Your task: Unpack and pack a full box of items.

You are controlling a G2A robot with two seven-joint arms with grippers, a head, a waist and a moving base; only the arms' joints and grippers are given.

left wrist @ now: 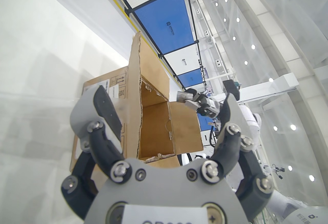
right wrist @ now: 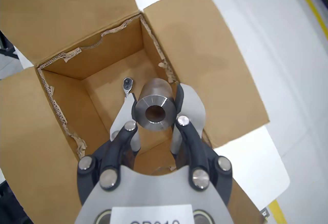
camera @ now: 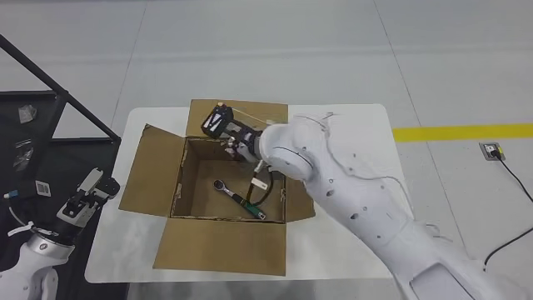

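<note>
An open cardboard box (camera: 221, 246) stands on the white table (camera: 350, 133) with its flaps spread out. Over the middle of the box's far side hangs my right gripper (camera: 240, 143), shut on a hollow steel cylinder (right wrist: 153, 109) held above the opening. At the bottom of the box lies a ratchet wrench (camera: 237, 197) with a dark handle, and its head (right wrist: 126, 82) shows past the cylinder. My left gripper (camera: 100, 185) is off the table's left edge, open and holding nothing. From there it (left wrist: 166, 99) faces the side of the box (left wrist: 153, 76) and the cylinder (left wrist: 184, 97) beyond.
A black frame rack (camera: 25, 133) stands left of the table, close to my left arm. Bare tabletop (camera: 358, 183) lies right of the box. A yellow floor line (camera: 458, 132) runs off to the right.
</note>
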